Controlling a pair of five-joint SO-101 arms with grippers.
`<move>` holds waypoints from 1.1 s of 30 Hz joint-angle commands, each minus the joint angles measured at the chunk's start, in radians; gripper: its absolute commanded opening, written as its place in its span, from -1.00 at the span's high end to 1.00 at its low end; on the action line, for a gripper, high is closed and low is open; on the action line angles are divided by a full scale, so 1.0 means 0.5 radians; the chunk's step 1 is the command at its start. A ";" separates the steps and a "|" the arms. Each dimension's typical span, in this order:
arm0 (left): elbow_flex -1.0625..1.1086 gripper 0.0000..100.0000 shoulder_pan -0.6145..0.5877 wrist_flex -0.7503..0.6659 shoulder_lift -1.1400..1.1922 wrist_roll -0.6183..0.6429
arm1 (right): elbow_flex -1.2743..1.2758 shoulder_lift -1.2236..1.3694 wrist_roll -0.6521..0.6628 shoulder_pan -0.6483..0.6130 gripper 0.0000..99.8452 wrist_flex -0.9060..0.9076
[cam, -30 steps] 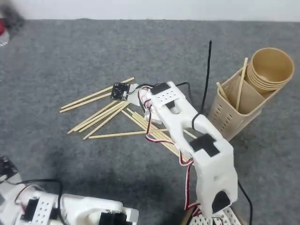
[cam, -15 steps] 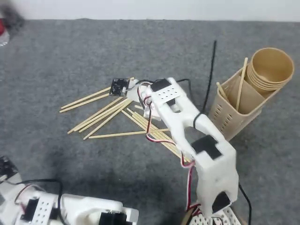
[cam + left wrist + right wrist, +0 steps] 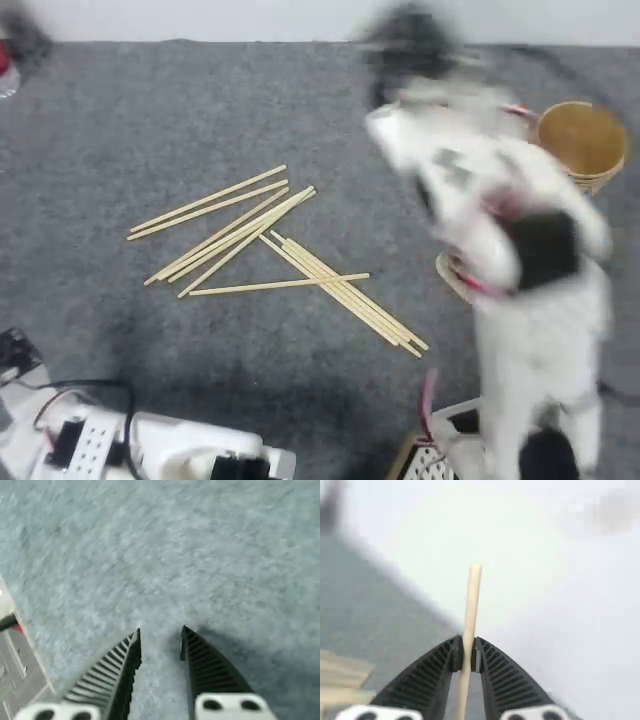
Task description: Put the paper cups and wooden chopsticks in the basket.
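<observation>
Paper cups [image 3: 580, 140] seemingly stowed in basket [image 3: 450, 276]. One chopstick [image 3: 472, 600] is gripped by right end effector [image 3: 466, 657]; loose chopsticks [image 3: 250, 235] are left lying apart from it.

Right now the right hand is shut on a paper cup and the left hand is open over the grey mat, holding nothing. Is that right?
Not quite. The right hand is shut on a wooden chopstick, not a paper cup; the right wrist view shows the stick clamped in it. The left hand is open over the grey mat, holding nothing.
</observation>
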 commanded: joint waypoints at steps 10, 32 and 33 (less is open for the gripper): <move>-1.358 0.92 1.531 1.062 -0.009 0.908 | -0.086 -0.186 -0.531 0.756 0.99 0.008; -0.971 0.93 2.406 1.439 -1.138 0.988 | 1.780 -0.572 -0.519 0.824 0.99 -1.293; -0.898 0.93 2.403 1.412 -1.243 0.979 | 1.823 -0.600 -0.519 0.821 0.98 -1.293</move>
